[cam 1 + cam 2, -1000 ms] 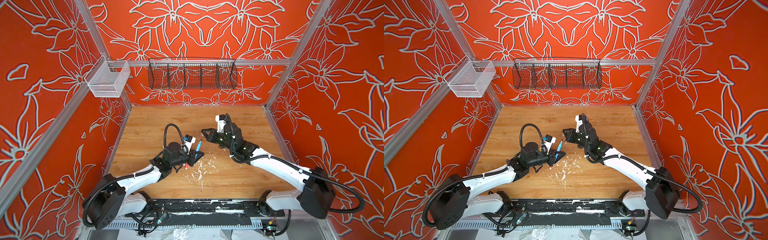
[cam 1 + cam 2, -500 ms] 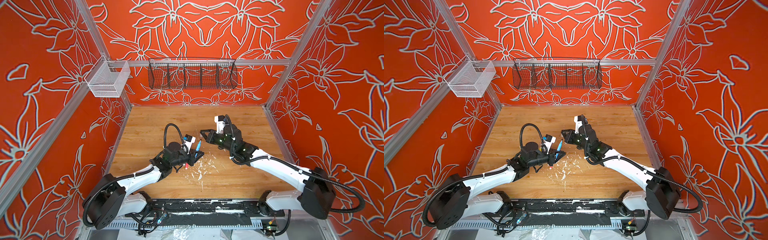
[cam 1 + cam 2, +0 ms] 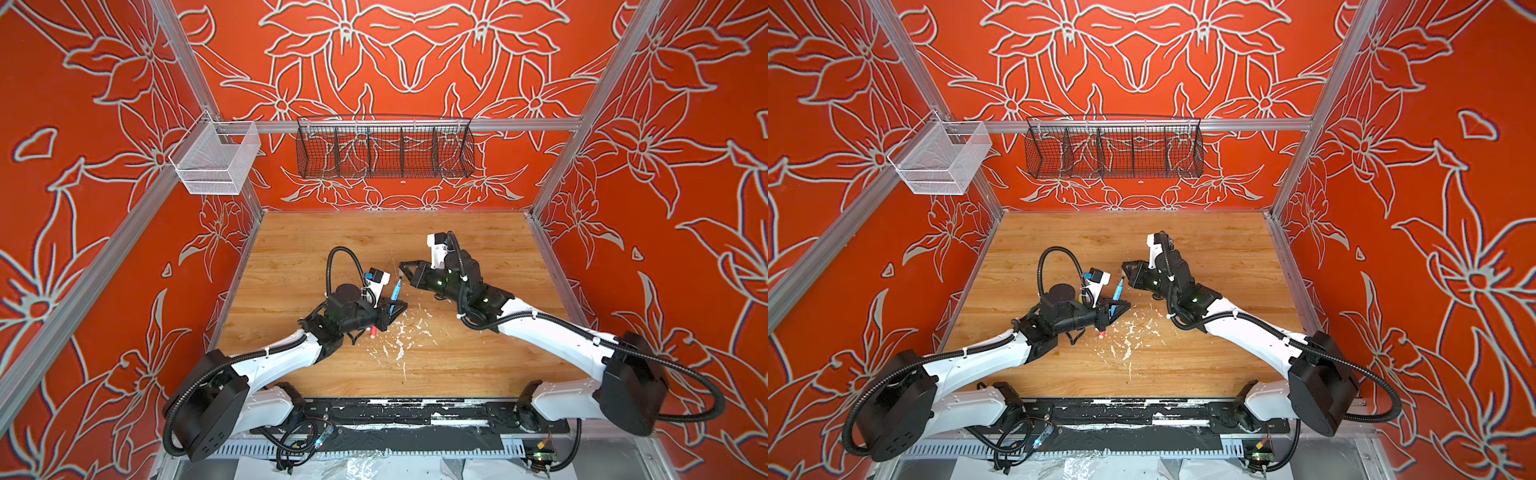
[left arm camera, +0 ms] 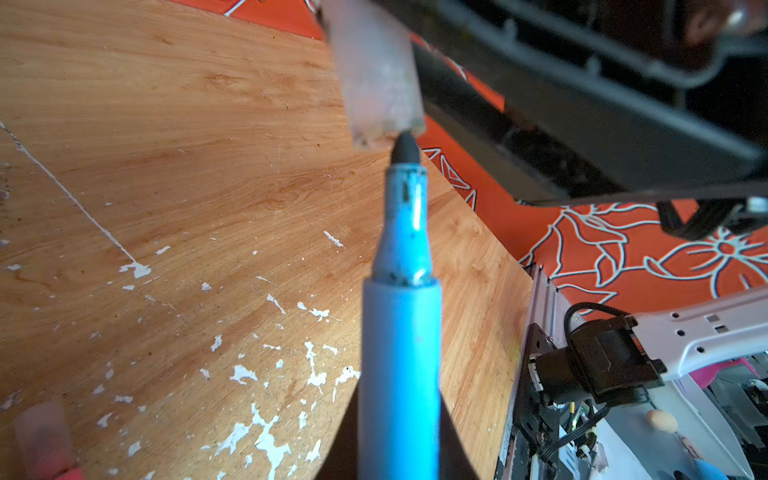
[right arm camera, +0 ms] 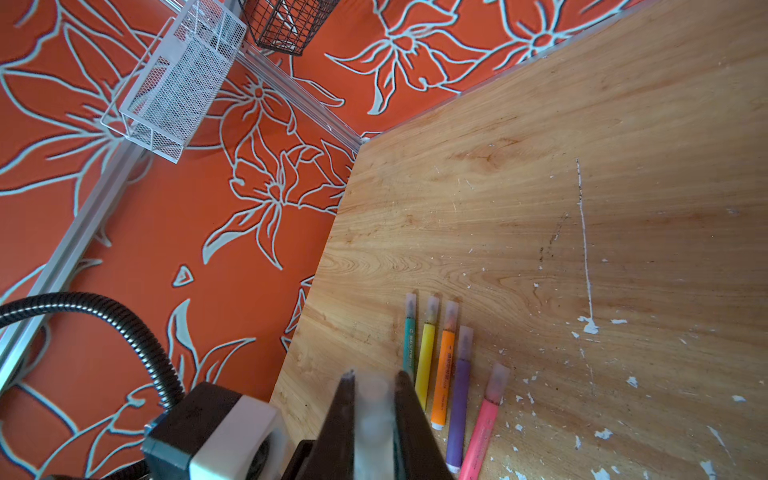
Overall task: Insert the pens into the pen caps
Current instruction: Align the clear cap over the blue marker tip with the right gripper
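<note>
blue pen (image 4: 399,353), tip at clear cap (image 4: 376,79) mouth

Flecked matt wood tabletop (image 3: 332,241), frosted plastic cap (image 4: 376,75)

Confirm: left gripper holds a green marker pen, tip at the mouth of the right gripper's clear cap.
Not green: the left wrist view shows a slim blue marker pen in the left gripper. Its tip is at the mouth of the clear tubular plastic cap in the right gripper.
</note>
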Controlling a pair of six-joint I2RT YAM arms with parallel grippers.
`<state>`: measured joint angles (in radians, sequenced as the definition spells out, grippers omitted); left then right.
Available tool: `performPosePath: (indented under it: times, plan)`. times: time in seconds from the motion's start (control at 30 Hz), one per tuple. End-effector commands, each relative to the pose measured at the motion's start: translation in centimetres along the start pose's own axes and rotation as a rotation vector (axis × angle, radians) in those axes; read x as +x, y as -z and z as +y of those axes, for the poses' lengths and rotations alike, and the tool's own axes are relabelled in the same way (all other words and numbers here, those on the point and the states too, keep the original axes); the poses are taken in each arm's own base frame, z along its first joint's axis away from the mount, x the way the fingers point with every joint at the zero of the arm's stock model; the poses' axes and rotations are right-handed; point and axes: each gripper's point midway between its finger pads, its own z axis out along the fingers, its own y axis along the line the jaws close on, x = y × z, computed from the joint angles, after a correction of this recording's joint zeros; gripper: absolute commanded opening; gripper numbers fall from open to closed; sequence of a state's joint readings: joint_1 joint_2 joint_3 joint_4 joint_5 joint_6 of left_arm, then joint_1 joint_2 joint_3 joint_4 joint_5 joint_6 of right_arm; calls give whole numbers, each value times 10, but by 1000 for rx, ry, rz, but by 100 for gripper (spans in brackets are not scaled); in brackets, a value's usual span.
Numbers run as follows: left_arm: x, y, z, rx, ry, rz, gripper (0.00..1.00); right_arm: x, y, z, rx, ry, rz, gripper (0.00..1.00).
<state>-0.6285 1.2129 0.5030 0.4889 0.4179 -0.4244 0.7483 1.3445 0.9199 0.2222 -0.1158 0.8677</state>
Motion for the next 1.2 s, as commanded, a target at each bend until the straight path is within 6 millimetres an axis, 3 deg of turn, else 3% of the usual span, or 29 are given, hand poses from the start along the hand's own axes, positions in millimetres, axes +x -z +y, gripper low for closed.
performPosePath:
  times: [0.0,0.33,0.6,1.17]
  plan:
    - [-13,3,-8,16,-24,-46,0,6,-5,0,-8,8,13,0]
    - [-12,-2,0,-1,20,-30,0,18,-5,15,-79,-36,27,0]
    - [-12,1,-3,9,0,-40,0,5,9,20,-65,-10,-29,0]
    - [-13,5,-10,40,-19,-55,0,0,6,1,5,-14,-46,0]
